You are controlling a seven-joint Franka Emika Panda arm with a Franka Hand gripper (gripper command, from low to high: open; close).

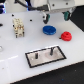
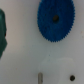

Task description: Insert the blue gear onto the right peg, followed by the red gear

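The dark gripper hangs just above the flat round bright-blue plastic gear; I cannot tell whether its fingers are spread. The small red plastic gear lies beside it. No writing is readable anywhere.

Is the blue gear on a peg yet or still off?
Off. The blue gear lies flat on the table, apart from the plate and its pegs.
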